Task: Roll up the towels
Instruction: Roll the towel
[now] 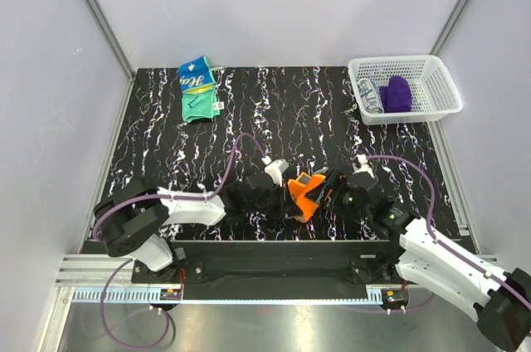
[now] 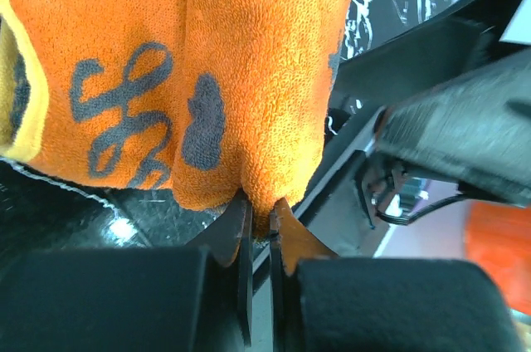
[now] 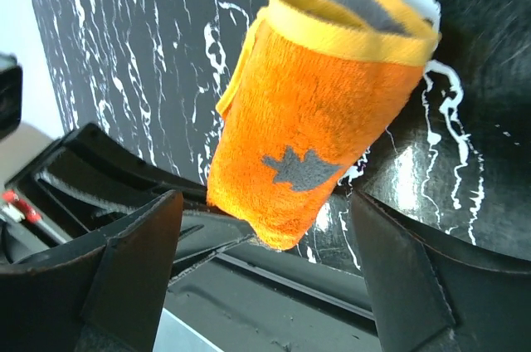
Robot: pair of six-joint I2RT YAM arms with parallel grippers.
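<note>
Orange towel edge in left jaws, right jaws spread

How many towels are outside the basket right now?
2. An orange towel sits front middle, pinched by the left gripper; a green-blue towel lies at the far left. The basket holds a purple cloth and a patterned cloth; more may hide there.

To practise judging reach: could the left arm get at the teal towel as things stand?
Probably not yet. Nothing lies between the left gripper and the teal towel, but that gripper is shut on the orange towel, so it would have to let go first.
</note>
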